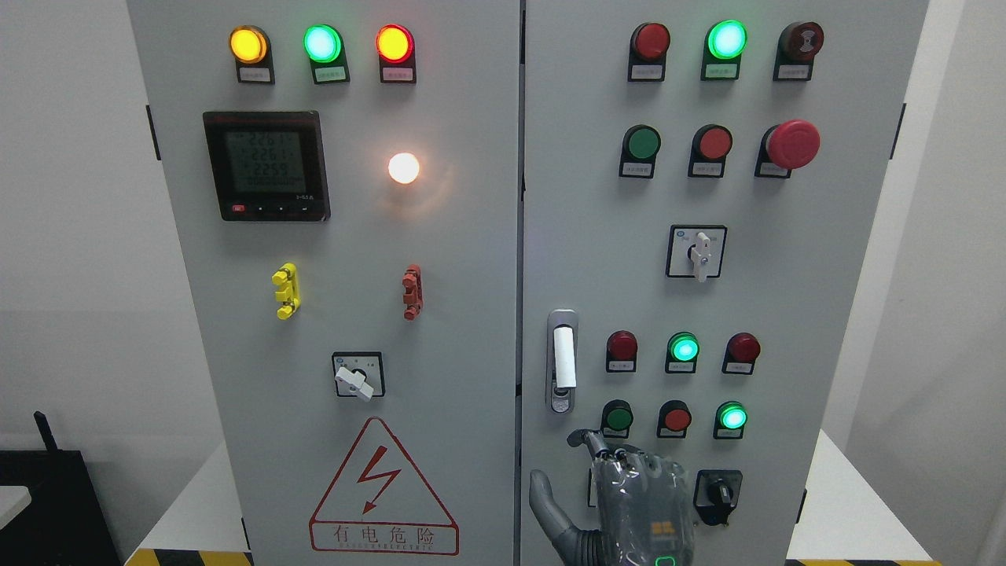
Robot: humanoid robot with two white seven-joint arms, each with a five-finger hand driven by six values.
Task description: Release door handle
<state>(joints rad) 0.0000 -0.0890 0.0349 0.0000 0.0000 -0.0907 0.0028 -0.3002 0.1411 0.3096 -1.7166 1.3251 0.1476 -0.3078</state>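
Observation:
The door handle [563, 360] is a silver recessed latch with a white grip, upright on the left edge of the cabinet's right door [833, 330]. My right hand [621, 479] comes up from the bottom edge, back towards the camera. It hangs just below the handle and a little to its right, apart from it. Its thumb [544, 499] is spread out to the left and its fingers [599, 448] are loosely bent towards the door, holding nothing. The left arm is out of view.
Both grey cabinet doors look closed, meeting at the centre seam [521, 283]. Push buttons [677, 418] and a black rotary switch [717, 495] sit close around my hand. The left door carries a meter [266, 165], a selector switch [357, 376] and a warning triangle [383, 491].

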